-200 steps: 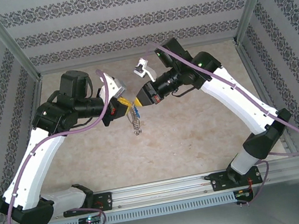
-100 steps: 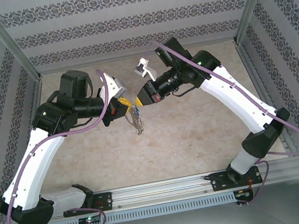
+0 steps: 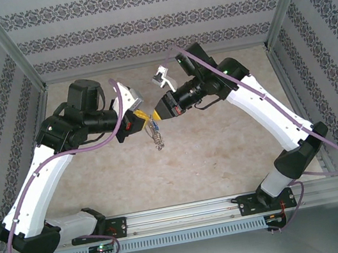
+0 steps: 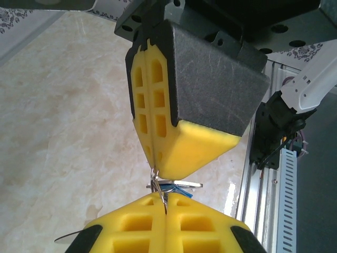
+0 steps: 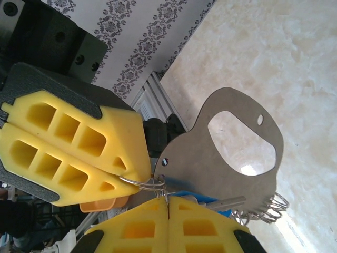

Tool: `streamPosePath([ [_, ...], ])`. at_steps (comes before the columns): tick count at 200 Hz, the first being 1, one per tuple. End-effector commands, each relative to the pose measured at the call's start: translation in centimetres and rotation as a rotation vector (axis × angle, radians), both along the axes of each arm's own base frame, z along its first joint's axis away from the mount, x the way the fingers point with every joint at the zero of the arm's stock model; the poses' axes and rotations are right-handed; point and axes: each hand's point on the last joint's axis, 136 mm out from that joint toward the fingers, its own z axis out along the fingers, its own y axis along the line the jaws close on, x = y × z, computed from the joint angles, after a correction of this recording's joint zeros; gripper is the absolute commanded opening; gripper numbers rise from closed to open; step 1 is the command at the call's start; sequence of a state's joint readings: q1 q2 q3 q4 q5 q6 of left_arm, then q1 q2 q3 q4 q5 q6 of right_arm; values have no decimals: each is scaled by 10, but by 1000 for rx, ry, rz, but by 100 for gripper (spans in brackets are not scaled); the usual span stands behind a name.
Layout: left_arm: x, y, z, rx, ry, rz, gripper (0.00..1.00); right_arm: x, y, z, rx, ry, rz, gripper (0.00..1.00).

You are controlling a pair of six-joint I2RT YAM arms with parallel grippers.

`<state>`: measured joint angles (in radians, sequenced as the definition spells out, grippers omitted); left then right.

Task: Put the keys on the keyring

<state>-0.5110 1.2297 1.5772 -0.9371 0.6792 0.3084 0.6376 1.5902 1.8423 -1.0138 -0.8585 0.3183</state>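
Our left claw (image 5: 129, 174) is pinched shut on one end of the keyring (image 5: 195, 153). Touching its tips, our right claw (image 5: 168, 203) is also closed, on what we cannot tell. The blue key (image 4: 176, 185) lies just beside the left claw's tips, the keyring hanging from them

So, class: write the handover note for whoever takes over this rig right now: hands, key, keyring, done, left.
Left hand: shut on the keyring near its top; the rest dangles above the table.
Right hand: shut, tip to tip with it; whether on ring or key, cannot tell.
Blue-headed key: at that junction.
Done: both held up together.
Left: threading unconfirmed; check, then finish.
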Motion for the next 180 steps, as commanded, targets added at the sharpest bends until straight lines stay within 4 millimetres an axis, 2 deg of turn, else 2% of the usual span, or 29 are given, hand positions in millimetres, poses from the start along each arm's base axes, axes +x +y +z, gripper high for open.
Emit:
streamPosePath([
  [1,-21,-8,27,-61,-65,-94,0,11,-2,7,32,-48,-39,0],
  [52,-21,-9,23,-35,-74,-94,0,10,3,23,90,-62,-24,0],
  [180,-19,-10,12,3,-64,-88,0,4,9,44,140,-102,5,0],
])
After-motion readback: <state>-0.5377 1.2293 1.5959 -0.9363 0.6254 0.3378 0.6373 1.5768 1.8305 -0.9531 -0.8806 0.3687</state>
